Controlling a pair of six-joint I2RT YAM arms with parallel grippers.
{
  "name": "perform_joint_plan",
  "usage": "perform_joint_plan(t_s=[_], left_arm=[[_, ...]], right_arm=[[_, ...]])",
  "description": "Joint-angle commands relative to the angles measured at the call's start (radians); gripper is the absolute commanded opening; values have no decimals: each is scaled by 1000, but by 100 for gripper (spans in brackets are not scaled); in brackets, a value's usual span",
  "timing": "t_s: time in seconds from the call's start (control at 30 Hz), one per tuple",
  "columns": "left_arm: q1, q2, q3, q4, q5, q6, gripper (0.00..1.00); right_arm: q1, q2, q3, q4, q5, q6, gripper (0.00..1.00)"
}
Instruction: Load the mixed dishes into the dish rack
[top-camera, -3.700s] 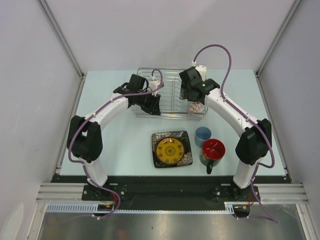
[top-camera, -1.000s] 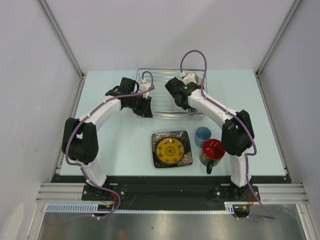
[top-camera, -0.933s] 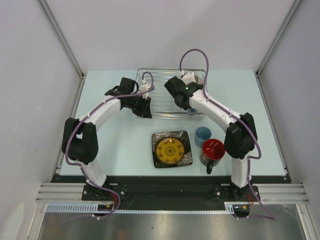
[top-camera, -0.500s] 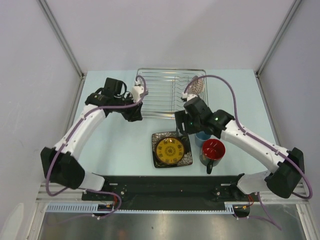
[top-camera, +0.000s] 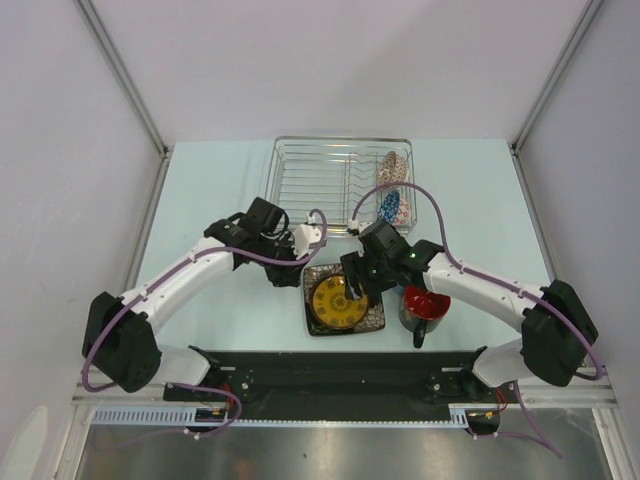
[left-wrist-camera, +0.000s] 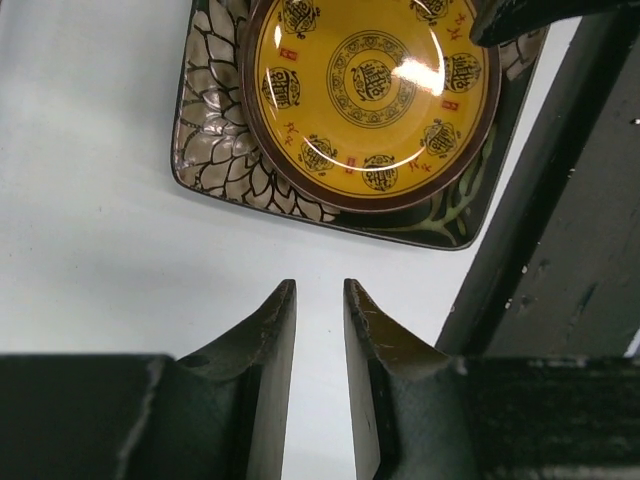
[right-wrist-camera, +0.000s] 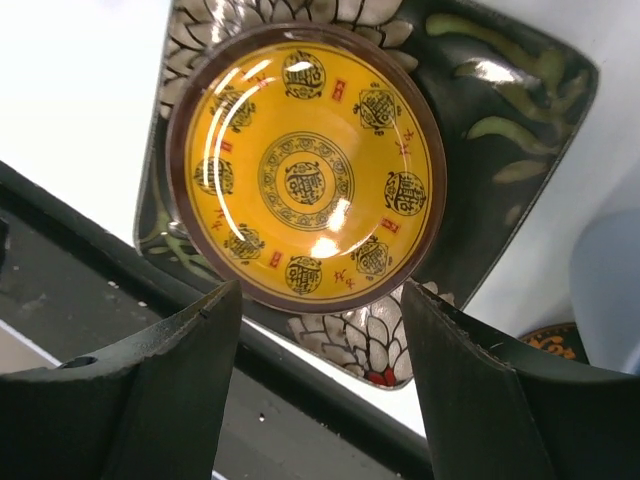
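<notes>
Two arms have left the dish rack (top-camera: 320, 185), where the pinkish-beige bowl (top-camera: 393, 165) and blue bowl (top-camera: 392, 207) stand, for the square plate (top-camera: 343, 300) on the table (top-camera: 220, 190), likely next: right jaws wide and empty over it, left jaws barely parted, empty, beside it.

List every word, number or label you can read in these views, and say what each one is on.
No plain word, number or brand name can be read anywhere.
On the dark square plate: a separate yellow dish carries round seal-like emblems and small red marks. They are ornamental and not readable as text.
</notes>
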Motion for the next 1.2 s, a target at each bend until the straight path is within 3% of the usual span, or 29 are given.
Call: perform_joint_plan(t_s=[0.0, 0.1, 0.53, 0.87, 1.17], left_arm=[[-20, 37, -14, 97, -19, 38, 29], [-40, 63, -26, 129, -81, 28, 20], [-51, 78, -130, 174, -89, 117, 19], [-62, 100, -115, 209, -88, 100, 18], [-106, 130, -86, 228, -100, 81, 18]], right_arm=[[15, 37, -36, 76, 1, -12, 70], [35, 56, -58, 85, 29, -12, 70], [35, 103, -138, 161, 24, 16, 71], [20, 71, -144, 156, 18, 26, 81], [0, 80, -145, 167, 11, 40, 82]])
